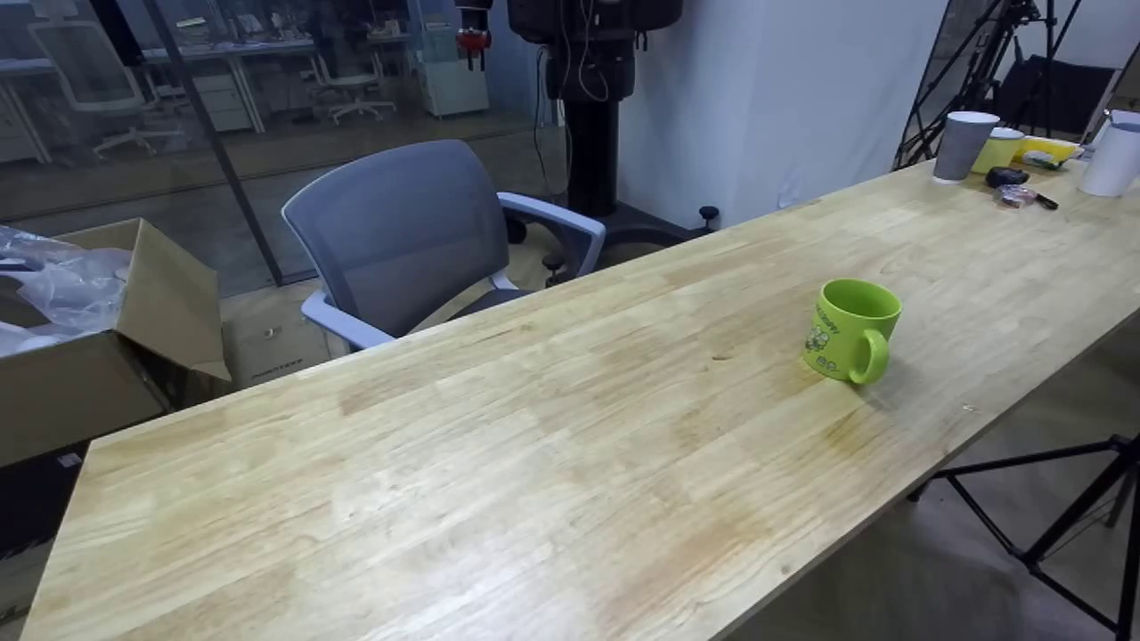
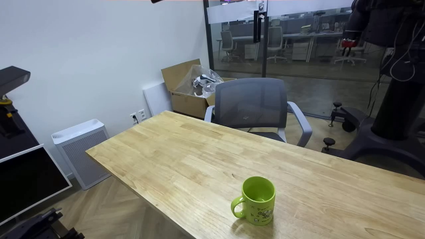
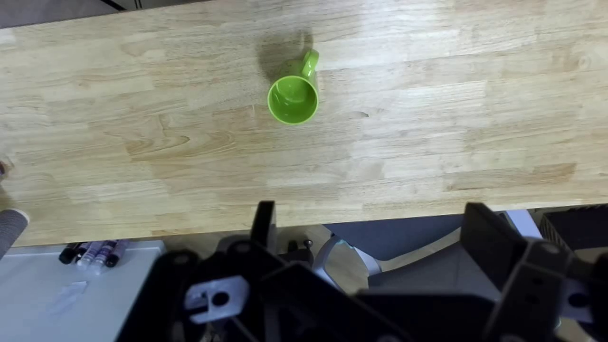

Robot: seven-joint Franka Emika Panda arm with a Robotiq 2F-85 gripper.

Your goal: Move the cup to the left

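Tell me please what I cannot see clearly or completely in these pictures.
Green mug: print too small to read fully, both exterior views.
Grey cup: cut off by the left edge, wrist view.
Bottles: any writing too small to read, wrist view.
Chair seat: partly hidden by the table, in an exterior view.

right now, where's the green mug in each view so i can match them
In an exterior view: green mug right of centre, about mid-height.
In an exterior view: green mug low, slightly right of centre.
In the wrist view: green mug high, near mid-width.
Shared landmark: grey chair, in all three views.
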